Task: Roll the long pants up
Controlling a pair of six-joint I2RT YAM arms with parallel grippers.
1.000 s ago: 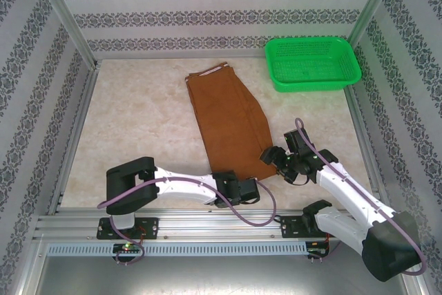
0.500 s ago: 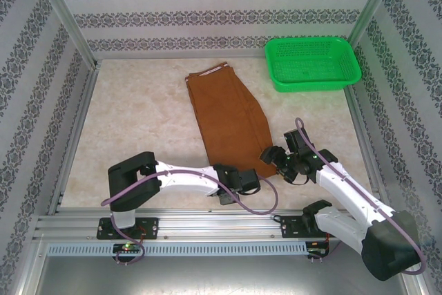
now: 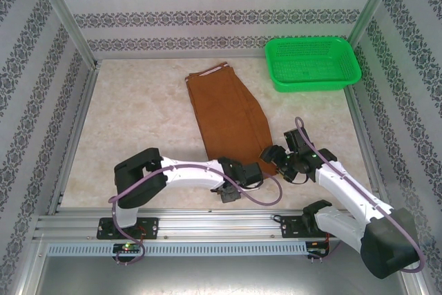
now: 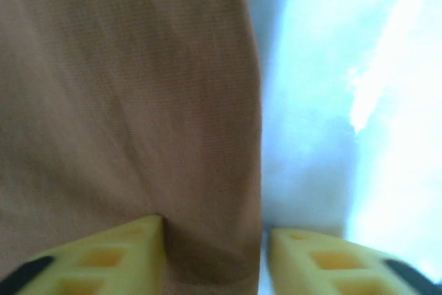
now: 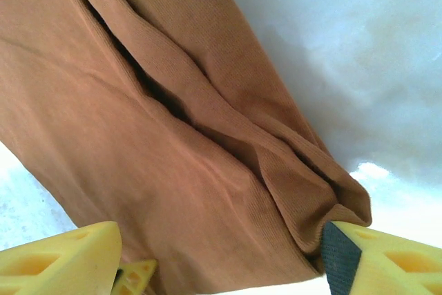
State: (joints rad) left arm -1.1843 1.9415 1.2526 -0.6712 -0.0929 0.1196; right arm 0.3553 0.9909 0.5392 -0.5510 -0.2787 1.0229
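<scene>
The long pants [image 3: 228, 112] lie folded lengthwise on the table, a rust-brown strip with the waistband at the far end. My left gripper [image 3: 230, 191] sits at the near hem. In the left wrist view its yellow fingers [image 4: 131, 253] straddle the right edge of the cloth [image 4: 124, 101]. The left finger touches the fabric and the right one stands just off the edge, so the gripper [image 4: 215, 253] is open. My right gripper [image 3: 271, 155] is at the hem's right corner. It [image 5: 217, 240] is wide open over the layered hem [image 5: 173, 136].
A green plastic basket [image 3: 314, 82] stands at the back right, apart from the pants. Pale marble tabletop [image 3: 138, 136] spreads to the left of the cloth. Patterned walls and metal posts ring the table.
My left arm has lowered slightly at the near hem and its jaws have narrowed around the cloth's edge. The right arm and the pants have stayed put.
</scene>
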